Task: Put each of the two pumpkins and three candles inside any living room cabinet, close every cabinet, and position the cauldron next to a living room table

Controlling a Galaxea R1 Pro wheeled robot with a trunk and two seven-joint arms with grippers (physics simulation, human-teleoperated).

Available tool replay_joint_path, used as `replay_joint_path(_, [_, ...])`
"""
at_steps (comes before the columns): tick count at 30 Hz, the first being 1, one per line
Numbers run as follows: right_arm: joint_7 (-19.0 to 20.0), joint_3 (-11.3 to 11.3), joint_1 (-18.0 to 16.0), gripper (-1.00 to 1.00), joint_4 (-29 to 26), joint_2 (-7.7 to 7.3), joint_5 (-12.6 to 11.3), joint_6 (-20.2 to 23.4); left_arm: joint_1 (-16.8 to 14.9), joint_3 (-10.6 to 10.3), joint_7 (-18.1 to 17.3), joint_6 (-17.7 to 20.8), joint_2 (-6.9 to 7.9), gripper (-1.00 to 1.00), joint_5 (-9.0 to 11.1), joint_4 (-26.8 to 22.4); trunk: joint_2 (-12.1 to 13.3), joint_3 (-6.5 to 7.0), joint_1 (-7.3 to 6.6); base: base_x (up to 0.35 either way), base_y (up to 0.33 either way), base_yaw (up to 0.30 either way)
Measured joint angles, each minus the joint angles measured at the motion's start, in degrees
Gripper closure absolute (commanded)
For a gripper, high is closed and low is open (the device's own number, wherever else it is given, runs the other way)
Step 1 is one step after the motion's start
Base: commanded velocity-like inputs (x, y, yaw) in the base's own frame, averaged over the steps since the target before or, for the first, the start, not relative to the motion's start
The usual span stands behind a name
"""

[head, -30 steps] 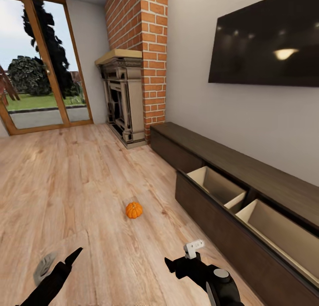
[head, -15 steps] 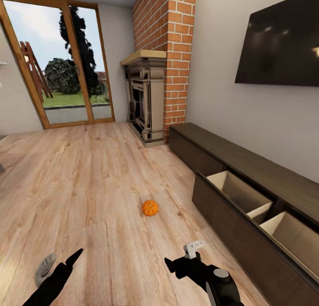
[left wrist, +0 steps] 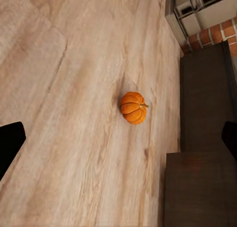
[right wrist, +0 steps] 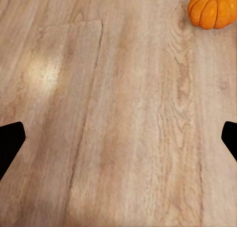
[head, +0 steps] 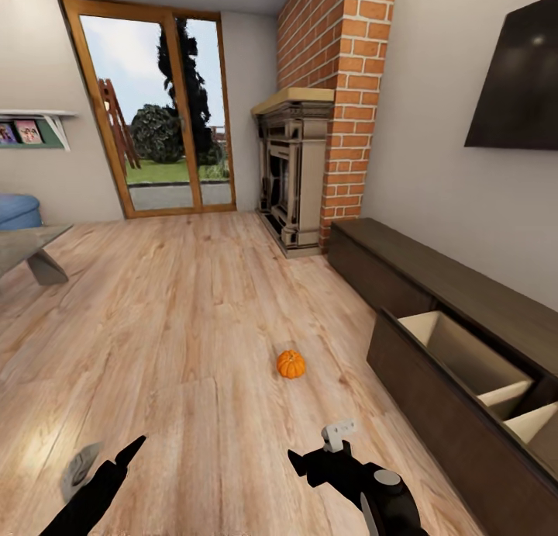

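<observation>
While pumpkin (head: 291,364) sits on floor (head: 170,326) beside open cabinet (head: 457,381) (drawer empty), both grippers spread, empty. Step: approach. Next: lower right gripper (head: 310,462) over pumpkin.

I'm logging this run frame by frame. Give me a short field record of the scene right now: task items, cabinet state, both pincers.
pumpkin: one upright on the wood floor, apart from the cabinet
cabinet: along the wall, one front pulled open, compartments bare
left pincer: open, holding nothing
right pincer: open, holding nothing
fireplace: against the brick column
</observation>
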Motion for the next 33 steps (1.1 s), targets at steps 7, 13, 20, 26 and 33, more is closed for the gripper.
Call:
replay_joint_path(7, [0.0, 0.0, 0.0, -1.00, 0.0, 0.00, -0.1, 0.0, 0.0, 0.0, -0.2, -0.1, -0.04, -1.00, -0.2, 0.0, 0.0, 0.00, 0.00, 0.000, 0.000, 0.296])
replay_joint_path(13, [0.0, 0.0, 0.0, -1.00, 0.0, 0.00, -0.1, 0.0, 0.0, -0.1, -0.2, -0.1, -0.08, -1.00, -0.4, 0.0, 0.0, 0.00, 0.00, 0.000, 0.000, 0.295])
replay_joint_path(20, [0.0, 0.0, -0.1, -1.00, 0.0, 0.00, -0.1, 0.0, 0.0, -0.2, -0.1, -0.1, -0.08, -1.00, -0.5, 0.1, 0.0, 0.00, 0.00, 0.000, 0.000, 0.296])
replay_joint_path(26, [0.0, 0.0, -0.1, -1.00, 0.0, 0.00, -0.1, 0.0, 0.0, -0.2, -0.2, -0.1, -0.03, -1.00, -0.5, 0.3, 0.0, 0.00, 0.00, 0.000, 0.035, 0.296])
replay_joint_path(33, [0.0, 0.0, -0.1, -1.00, 0.0, 0.00, -0.1, 0.0, 0.0, -0.2, -0.2, -0.1, 0.00, -1.00, -0.5, 0.5, 0.0, 0.00, 0.00, 0.000, 0.229, 0.296])
